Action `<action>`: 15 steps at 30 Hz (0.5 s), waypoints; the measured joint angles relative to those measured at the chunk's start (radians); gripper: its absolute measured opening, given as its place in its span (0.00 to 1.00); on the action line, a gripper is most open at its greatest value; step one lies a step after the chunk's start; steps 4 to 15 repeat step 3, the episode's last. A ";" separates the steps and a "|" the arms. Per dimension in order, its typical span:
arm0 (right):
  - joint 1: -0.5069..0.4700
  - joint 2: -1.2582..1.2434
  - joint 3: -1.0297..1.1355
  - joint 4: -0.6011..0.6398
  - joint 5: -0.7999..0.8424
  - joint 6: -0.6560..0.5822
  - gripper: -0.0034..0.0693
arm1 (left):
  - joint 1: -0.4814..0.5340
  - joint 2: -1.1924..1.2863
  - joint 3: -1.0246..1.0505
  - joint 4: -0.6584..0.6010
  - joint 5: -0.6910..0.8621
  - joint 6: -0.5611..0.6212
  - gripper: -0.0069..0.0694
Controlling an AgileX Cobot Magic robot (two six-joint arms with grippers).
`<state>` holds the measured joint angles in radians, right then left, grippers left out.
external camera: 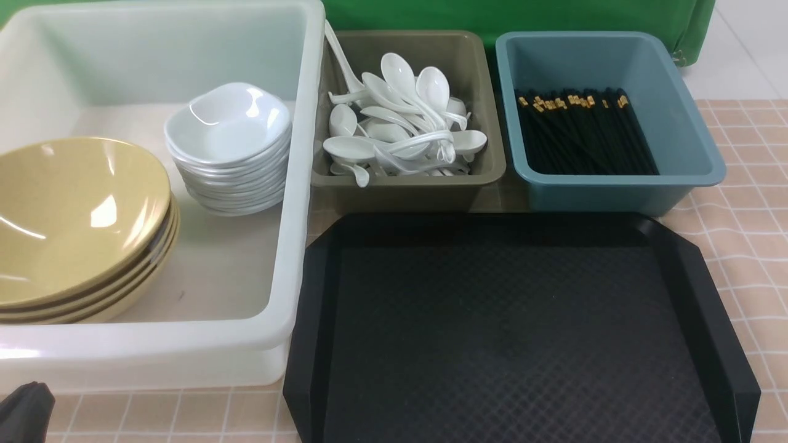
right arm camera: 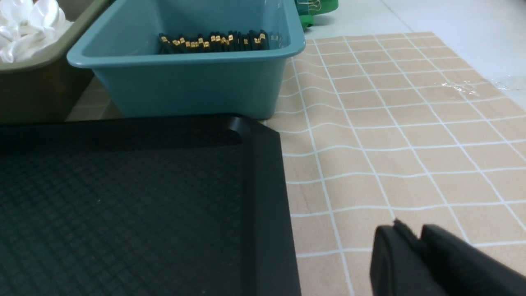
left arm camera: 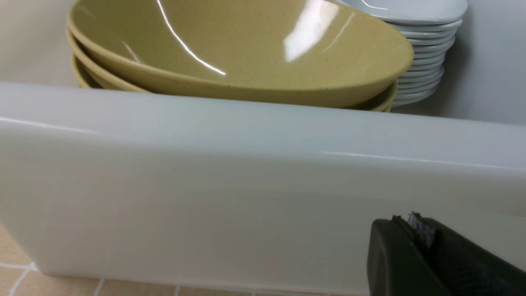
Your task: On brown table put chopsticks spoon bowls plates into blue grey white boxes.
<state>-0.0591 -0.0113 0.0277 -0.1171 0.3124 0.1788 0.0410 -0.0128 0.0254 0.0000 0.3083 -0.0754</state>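
- On the table [external camera: 748,184], three bins stand behind and to the left of a black tray [external camera: 511,326].
- At the left, the white tub [external camera: 154,354] holds a stack of yellow bowls [external camera: 74,215] near its front left and a stack of white plates [external camera: 231,144] just behind and to the right of them; the two stacks sit close together, and whether they touch is unclear.
- Between the other two bins, the grey bin [external camera: 406,191] is heaped with white spoons [external camera: 400,123], one handle leaning up against the tub's wall.
- At the right, the blue bin [external camera: 615,184] holds the chopsticks [external camera: 585,132], laid side by side with their gold ends toward the far wall.
- Nothing lies on the tray, whose far edge sits just in front of the grey and blue bins.
- The left gripper [left arm camera: 415,230] is closed and holds nothing; it sits low just outside the tub's front wall.
- The right gripper [right arm camera: 415,238] is nearly closed, a thin gap between its fingers, empty, over the bare cloth to the right of the tray.
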 joint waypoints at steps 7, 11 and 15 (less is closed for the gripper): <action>0.000 0.000 0.000 0.000 0.000 0.000 0.21 | 0.000 0.000 0.000 0.000 0.000 0.000 0.09; 0.000 0.000 0.000 0.000 0.000 0.000 0.21 | 0.000 0.000 0.000 0.000 0.000 0.000 0.09; 0.000 0.000 0.000 0.000 0.000 0.000 0.21 | 0.000 0.000 0.000 0.000 0.000 0.000 0.09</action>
